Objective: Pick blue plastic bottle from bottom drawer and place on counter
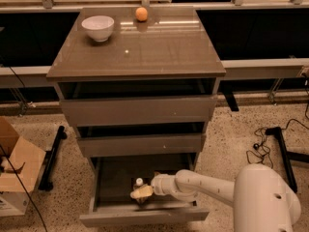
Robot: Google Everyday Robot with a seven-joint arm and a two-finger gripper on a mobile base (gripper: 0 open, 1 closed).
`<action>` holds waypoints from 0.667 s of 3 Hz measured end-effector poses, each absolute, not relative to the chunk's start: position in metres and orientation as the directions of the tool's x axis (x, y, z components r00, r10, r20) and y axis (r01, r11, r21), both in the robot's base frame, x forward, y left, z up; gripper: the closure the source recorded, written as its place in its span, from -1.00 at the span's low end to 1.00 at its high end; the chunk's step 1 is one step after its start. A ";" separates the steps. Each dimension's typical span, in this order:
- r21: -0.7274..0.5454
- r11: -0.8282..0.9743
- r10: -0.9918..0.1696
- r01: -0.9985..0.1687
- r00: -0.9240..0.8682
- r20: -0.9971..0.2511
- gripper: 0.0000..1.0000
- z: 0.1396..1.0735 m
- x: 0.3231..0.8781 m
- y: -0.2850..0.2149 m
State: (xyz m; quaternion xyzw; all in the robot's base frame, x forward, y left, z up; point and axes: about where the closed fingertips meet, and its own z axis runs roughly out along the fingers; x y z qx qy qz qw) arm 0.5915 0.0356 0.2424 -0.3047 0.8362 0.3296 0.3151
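The robot's smooth white plastic arm [207, 187] is built of rounded tubular segments with a glossy shell, and no cables or markings show on it. A bulbous white wrist joint [164, 183] caps the slimmer end. At the lower right the arm widens into a large white domed housing [265, 202], plain but for a couple of small dark dots. The pale tan end effector [141, 192] — duller than the shell — sits inside the open grey-brown handleless bottom drawer [145, 217], near its front.
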 end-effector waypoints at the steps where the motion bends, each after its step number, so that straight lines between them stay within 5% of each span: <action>1: 0.418 0.594 -0.251 -0.688 -0.652 -0.716 -0.64 0.221 0.598 0.041; 2: 0.443 0.582 -0.227 -0.682 -0.659 -0.717 -0.17 0.217 0.599 0.048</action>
